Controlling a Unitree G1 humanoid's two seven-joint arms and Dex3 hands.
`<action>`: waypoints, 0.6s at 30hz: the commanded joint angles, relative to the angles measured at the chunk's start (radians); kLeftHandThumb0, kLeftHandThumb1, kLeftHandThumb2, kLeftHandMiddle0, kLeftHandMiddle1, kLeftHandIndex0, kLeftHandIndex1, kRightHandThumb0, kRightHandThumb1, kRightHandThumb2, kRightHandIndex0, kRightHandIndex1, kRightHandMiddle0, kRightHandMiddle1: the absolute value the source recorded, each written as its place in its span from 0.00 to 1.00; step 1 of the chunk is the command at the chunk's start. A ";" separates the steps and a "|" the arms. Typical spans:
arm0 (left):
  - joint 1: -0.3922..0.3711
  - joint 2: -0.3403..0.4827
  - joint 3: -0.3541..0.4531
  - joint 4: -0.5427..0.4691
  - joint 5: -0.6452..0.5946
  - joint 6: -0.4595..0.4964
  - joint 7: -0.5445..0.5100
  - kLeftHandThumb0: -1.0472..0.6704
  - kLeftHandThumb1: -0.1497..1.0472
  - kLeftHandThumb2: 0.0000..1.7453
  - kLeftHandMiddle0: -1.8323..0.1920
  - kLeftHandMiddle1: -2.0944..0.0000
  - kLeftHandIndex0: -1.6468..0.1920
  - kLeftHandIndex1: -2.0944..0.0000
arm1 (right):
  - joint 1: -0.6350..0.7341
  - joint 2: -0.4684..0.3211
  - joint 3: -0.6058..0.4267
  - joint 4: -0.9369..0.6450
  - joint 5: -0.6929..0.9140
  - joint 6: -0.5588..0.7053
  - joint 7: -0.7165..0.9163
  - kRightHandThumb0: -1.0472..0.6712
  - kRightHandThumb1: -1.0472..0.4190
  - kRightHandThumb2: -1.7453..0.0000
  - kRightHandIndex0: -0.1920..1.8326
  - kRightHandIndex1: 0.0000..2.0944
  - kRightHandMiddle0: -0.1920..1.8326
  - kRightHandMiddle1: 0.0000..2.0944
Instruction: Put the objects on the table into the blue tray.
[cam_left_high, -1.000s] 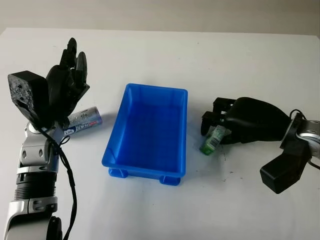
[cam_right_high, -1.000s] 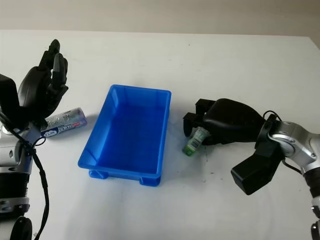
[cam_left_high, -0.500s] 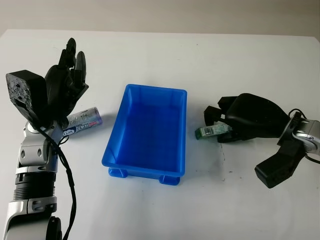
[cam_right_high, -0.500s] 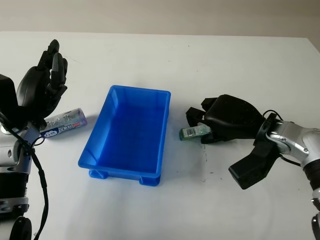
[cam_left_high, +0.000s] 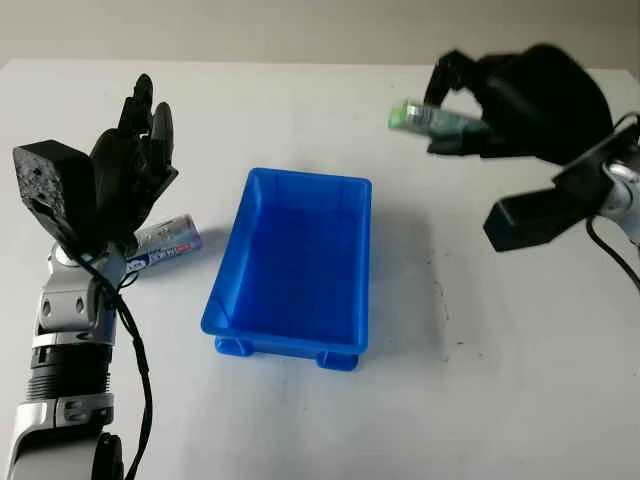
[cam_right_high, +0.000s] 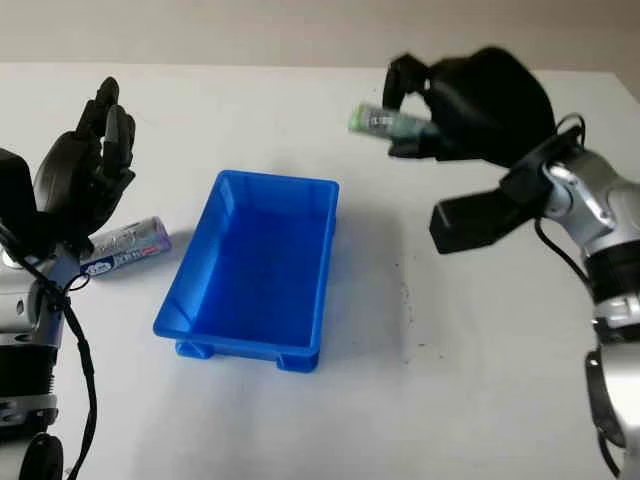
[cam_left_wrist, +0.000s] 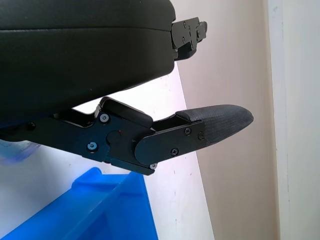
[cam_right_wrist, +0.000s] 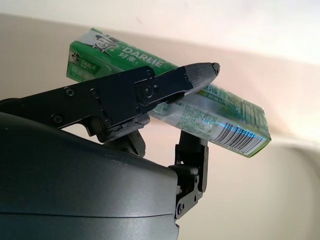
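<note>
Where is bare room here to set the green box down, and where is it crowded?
The blue tray has a bare floor. The table is bare right of the tray and along its near edge. It is crowded left of the tray: the tube lies beside the open left hand. The right hand holds the green box aloft.

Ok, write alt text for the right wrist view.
The right robot hand grips a green Darlie toothpaste box between its black fingers, held up against a pale beige background. The hand's dark shell takes up one side.

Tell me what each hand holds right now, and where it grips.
Right hand grips the green Darlie box around its middle, fingers across it. Left hand is open beside the tube.
</note>
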 joint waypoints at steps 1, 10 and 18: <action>-0.005 0.010 -0.002 -0.006 0.004 -0.004 -0.001 0.14 1.00 0.40 1.00 0.98 1.00 0.98 | -0.043 0.036 -0.013 0.012 0.039 -0.007 -0.004 0.35 0.00 0.95 0.66 1.00 0.56 1.00; 0.006 -0.003 -0.003 -0.027 0.007 0.004 0.030 0.13 1.00 0.39 0.98 0.97 0.99 0.97 | -0.023 0.166 0.034 -0.139 0.085 -0.043 0.081 0.34 0.00 0.90 0.66 1.00 0.55 1.00; 0.011 -0.008 -0.008 -0.038 0.011 0.010 0.047 0.14 1.00 0.40 0.98 0.97 0.99 0.97 | 0.030 0.220 0.072 -0.206 0.180 -0.118 0.270 0.32 0.00 0.89 0.61 1.00 0.52 1.00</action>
